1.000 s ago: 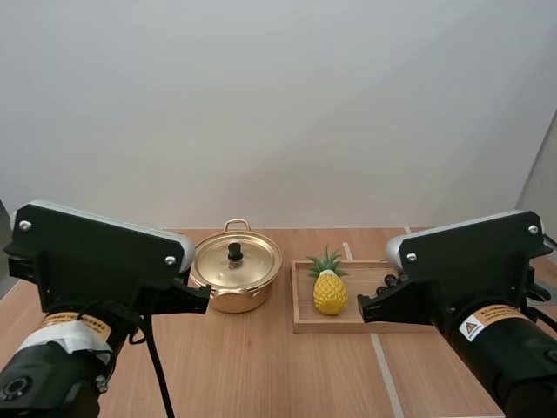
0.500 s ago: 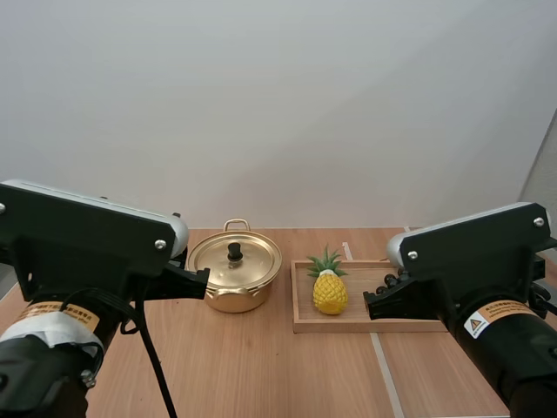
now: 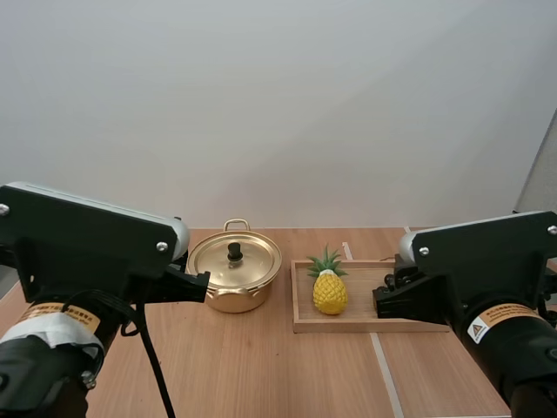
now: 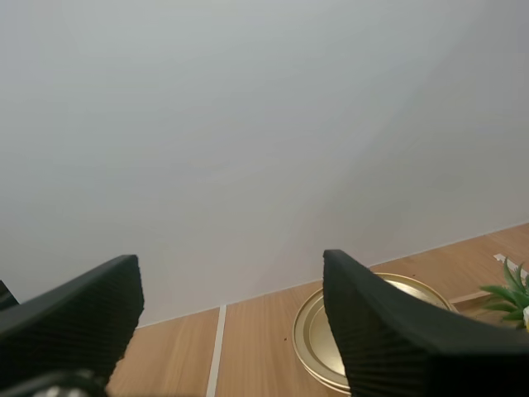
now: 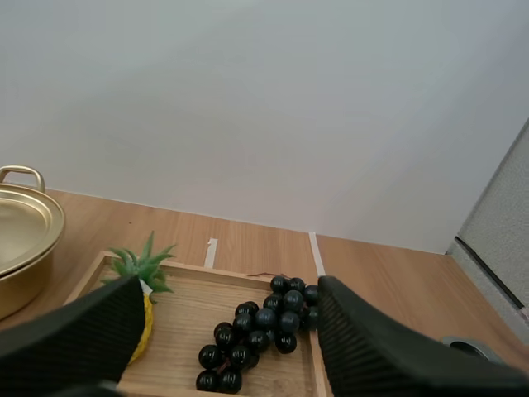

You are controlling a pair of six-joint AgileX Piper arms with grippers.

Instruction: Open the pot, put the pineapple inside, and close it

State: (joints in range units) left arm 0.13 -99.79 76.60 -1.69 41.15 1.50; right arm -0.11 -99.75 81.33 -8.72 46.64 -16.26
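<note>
A: Count, near to far?

B: 2 pincers, both spread wide w/ nothing gripped: left pincer (image 4: 230,273), right pincer (image 5: 230,289). Then 1 tabletop (image 3: 261,366), 1 wooden tray (image 3: 348,325), 1 pineapple (image 3: 330,292), 1 bunch of grapes (image 5: 256,331), 1 pot (image 3: 235,292) w/ 1 lid (image 3: 235,261) on.

A: Pineapple vs. pincers?

B: It sat on the tray's end nearest the pot, beyond the right pincer & apart from it, partly behind one finger. Grapes were beside it. The pot stood off the tray, ahead of the left pincer.

A plain white wall (image 3: 278,104) rises behind the wooden table (image 3: 261,366).
</note>
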